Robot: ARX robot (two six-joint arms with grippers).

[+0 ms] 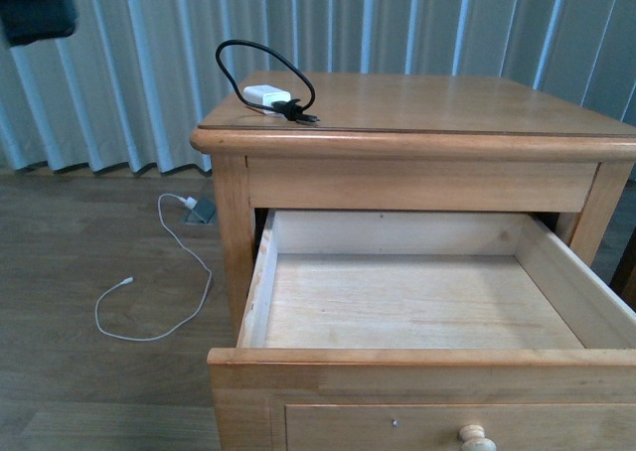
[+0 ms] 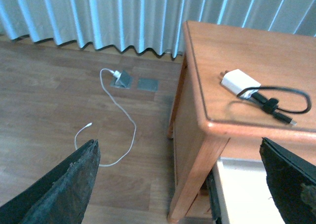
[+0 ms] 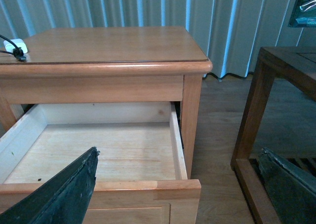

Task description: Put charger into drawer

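Observation:
The charger [image 1: 266, 95], a small white block with a looped black cable [image 1: 298, 83], lies on the nightstand top near its front left corner. It also shows in the left wrist view [image 2: 239, 81] and at the edge of the right wrist view [image 3: 15, 45]. The drawer [image 1: 417, 357] is pulled out, its pale wood inside bare, with a round pale knob [image 1: 477, 437] on its front. My left gripper [image 2: 178, 142] is open and empty, to the left of the nightstand, short of the charger. My right gripper [image 3: 177, 151] is open and empty over the drawer's front right corner [image 3: 175, 135].
A thin white cable [image 1: 169, 272] with a white plug lies on the wood floor left of the nightstand, running to a floor socket [image 1: 202, 211]. A dark wooden side table [image 3: 256, 100] stands right of the nightstand. Curtains hang behind. A dark object [image 1: 35, 9] shows at top left.

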